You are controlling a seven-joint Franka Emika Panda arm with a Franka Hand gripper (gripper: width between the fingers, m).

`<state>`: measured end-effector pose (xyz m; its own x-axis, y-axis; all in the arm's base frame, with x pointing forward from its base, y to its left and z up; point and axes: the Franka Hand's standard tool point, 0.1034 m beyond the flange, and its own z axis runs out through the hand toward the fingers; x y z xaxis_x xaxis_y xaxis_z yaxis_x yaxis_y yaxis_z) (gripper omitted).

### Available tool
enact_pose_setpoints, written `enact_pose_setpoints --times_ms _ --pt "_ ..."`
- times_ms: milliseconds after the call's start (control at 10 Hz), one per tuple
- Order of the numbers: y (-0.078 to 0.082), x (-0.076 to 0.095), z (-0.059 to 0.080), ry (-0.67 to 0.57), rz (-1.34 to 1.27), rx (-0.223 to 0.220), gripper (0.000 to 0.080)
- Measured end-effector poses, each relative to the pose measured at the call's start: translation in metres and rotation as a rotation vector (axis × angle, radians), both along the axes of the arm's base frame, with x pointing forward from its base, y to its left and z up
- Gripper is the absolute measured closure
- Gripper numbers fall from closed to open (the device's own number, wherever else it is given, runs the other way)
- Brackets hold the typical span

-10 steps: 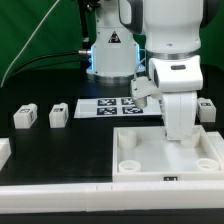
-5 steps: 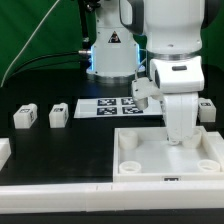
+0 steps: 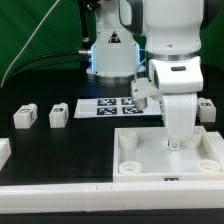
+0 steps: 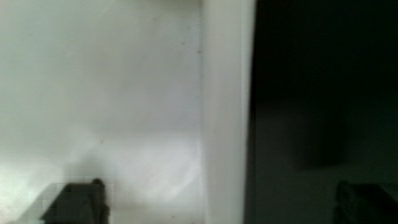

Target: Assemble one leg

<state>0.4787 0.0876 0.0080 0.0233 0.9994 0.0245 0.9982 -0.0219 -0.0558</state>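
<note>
Low, the gripper [image 3: 176, 143], fingers parted, hangs over the smooth white square tray [image 3: 150, 160].

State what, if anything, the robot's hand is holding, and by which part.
Nothing is held: the hand hangs open over the large white square tray, its fingers apart with the tray's wall between them.

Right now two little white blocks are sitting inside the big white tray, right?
No. The two blocks, one leg and a second leg, sit on the black table, outside the tray, as the exterior view shows.
</note>
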Motion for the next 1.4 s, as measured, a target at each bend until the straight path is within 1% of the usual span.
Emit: enact_pose_setpoints --times_ms 100,200,300,400,500,600,700,1000,1200,1300,1400 --pt "0.0 0.001 0.002 -0.004 -0.003 -0.001 0.0153" --pt "0.0 0.002 0.008 -0.013 -0.007 -0.002 0.0151" --pt "0.001 0.001 0.016 -0.023 -0.022 -0.005 0.0151" --pt "0.002 -0.002 0.029 -0.037 -0.033 -0.01 0.0151" --pt "0.002 -0.008 0.039 -0.049 -0.058 -0.014 0.0151" --pt "-0.001 -0.016 0.047 -0.059 -0.085 -0.017 0.0151" --pt "-0.003 -0.024 0.048 -0.056 -0.105 -0.02 0.0151" --pt "-0.003 -0.023 0.046 -0.052 -0.17 -0.021 0.0151" --pt "-0.003 -0.023 0.046 -0.049 -0.314 -0.025 0.0151" --pt "-0.004 -0.024 0.045 -0.049 -0.467 -0.016 0.0151" --pt "-0.007 -0.031 0.043 -0.045 -0.637 -0.001 0.0151"
